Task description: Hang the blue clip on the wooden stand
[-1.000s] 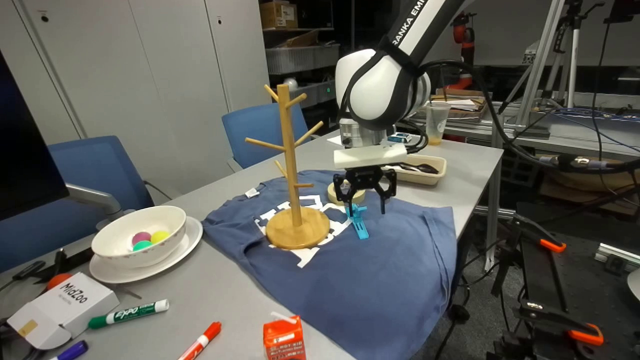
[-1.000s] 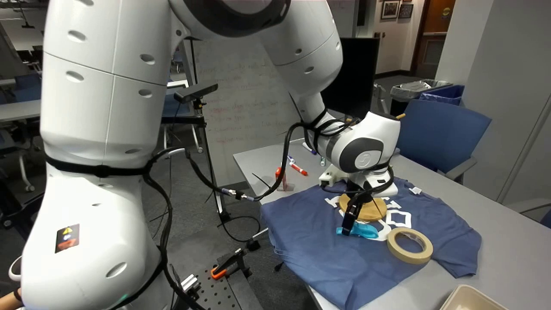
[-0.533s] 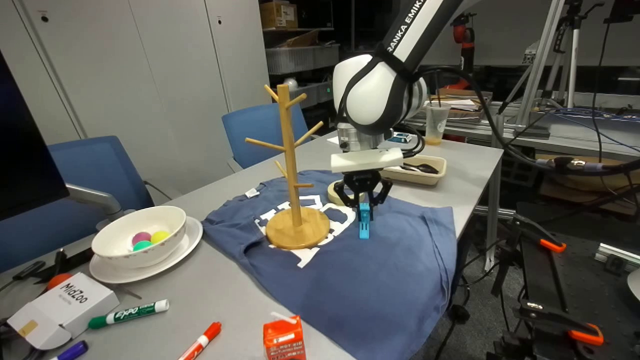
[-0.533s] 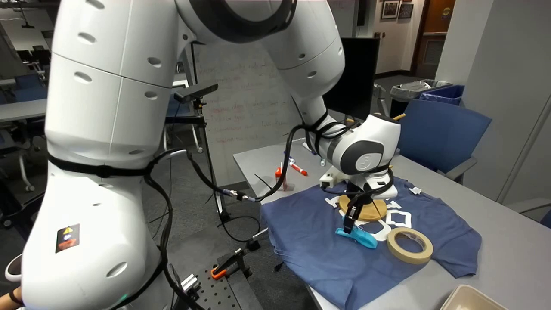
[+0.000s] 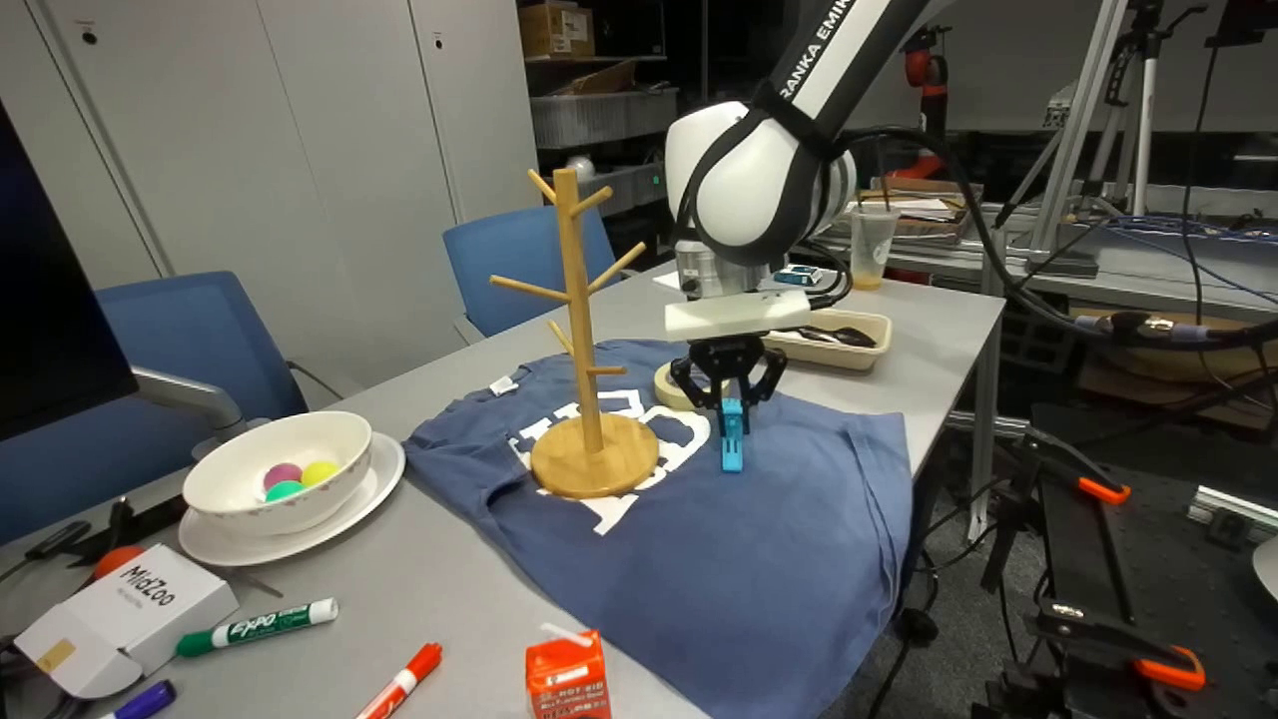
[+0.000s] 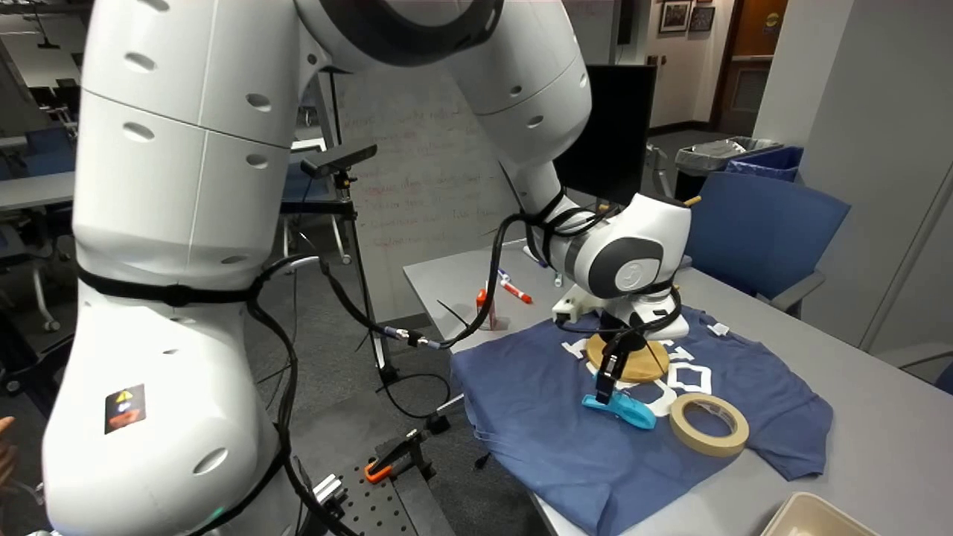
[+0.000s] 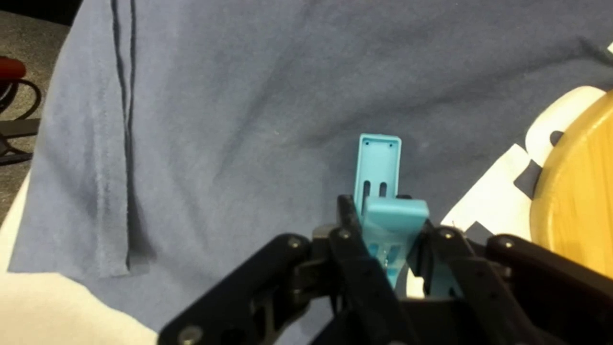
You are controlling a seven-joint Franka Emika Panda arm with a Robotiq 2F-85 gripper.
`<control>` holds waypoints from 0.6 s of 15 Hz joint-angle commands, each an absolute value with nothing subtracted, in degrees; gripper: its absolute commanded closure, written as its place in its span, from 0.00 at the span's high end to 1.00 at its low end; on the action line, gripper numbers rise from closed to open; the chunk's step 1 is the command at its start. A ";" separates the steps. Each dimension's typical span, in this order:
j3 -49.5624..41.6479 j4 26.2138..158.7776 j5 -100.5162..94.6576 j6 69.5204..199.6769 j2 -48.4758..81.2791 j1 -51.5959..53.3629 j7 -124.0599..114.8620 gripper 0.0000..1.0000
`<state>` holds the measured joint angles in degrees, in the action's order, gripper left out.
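**Blue clip [image 7: 393, 211] held in my pincer [image 7: 384, 212], near the wooden stand [image 5: 580, 330]**

Low in the wrist view, right of centre, my two black fingers [image 7: 348, 220] press on the clip from both sides, the gap between them just the width of it. One slotted end reaches up the frame past my fingertips. Beneath spreads the dark blue cloth [image 7: 239, 120]; whether the clip touches it, I cannot tell.

The stand's round base cuts into the right edge of that view, near the clip but apart from it. In an exterior view the stand rises upright left of centre, its base on the cloth; a roll of tape [image 5: 671, 395] lies on the cloth behind my pincer. Farther off in that view, a tan tray [image 5: 849, 358] sits right of centre and a bowl [image 5: 225, 484] at the lower left. Farthest, pale cabinets [image 5: 300, 120] fill the upper left, with a blue chair [image 5: 524, 262] in front of them.
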<state>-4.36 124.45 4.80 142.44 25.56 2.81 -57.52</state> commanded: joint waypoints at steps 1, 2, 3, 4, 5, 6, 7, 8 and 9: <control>-9.06 129.20 -2.79 139.17 18.41 7.65 -62.84 0.06; -10.20 130.15 -6.36 138.09 16.50 8.71 -64.78 0.06; -11.00 130.90 -10.07 136.96 14.88 9.50 -66.95 0.06; -11.54 131.63 -13.86 135.77 13.11 10.09 -69.37 0.06; -11.54 132.17 -17.15 134.37 11.39 10.18 -71.36 0.06; -11.27 132.76 -20.50 133.12 9.69 10.09 -73.55 0.06; -10.75 133.11 -23.99 131.20 7.81 9.90 -75.92 0.06; -9.95 133.49 -26.98 129.78 6.18 9.50 -77.89 0.06; -8.92 133.65 -30.01 127.70 4.14 9.41 -80.12 0.06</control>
<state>-10.22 131.18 -22.42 132.24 10.81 8.93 -74.03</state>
